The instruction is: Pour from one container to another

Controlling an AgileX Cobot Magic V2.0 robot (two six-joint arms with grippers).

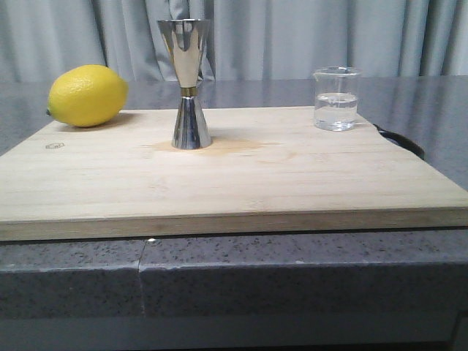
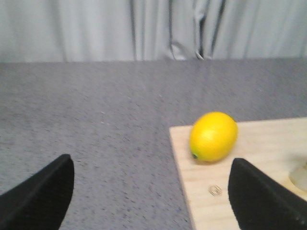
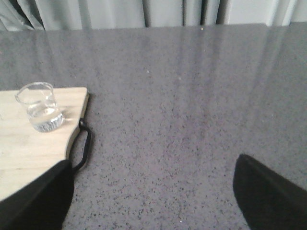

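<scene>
Everything is set out for a pour that has not started: the clear glass beaker [image 1: 336, 99] stands upright at the far right corner of the wooden cutting board [image 1: 219, 183], holding a shallow pool of clear liquid, and the steel jigger [image 1: 189, 84] stands upright near the middle of the board's far side, wide mouth up, ready to receive. The two are well apart with bare board between them, which looks deliberate, giving a gripper room to come in on the beaker without knocking the jigger. A lemon [image 1: 88, 95] rests at the far left corner, out of the pouring path. Over to the arms: the left gripper [image 2: 151, 191] hovers near the board's left edge with its fingers [image 2: 41, 196] spread wide, nothing between them, the lemon ahead. The right gripper [image 3: 153, 191] hangs over the grey countertop [image 3: 192, 96] beside the board's black handle [image 3: 82, 146], fingers [image 3: 268, 191] likewise released and empty, the beaker ahead and off to one side, untouched.
</scene>
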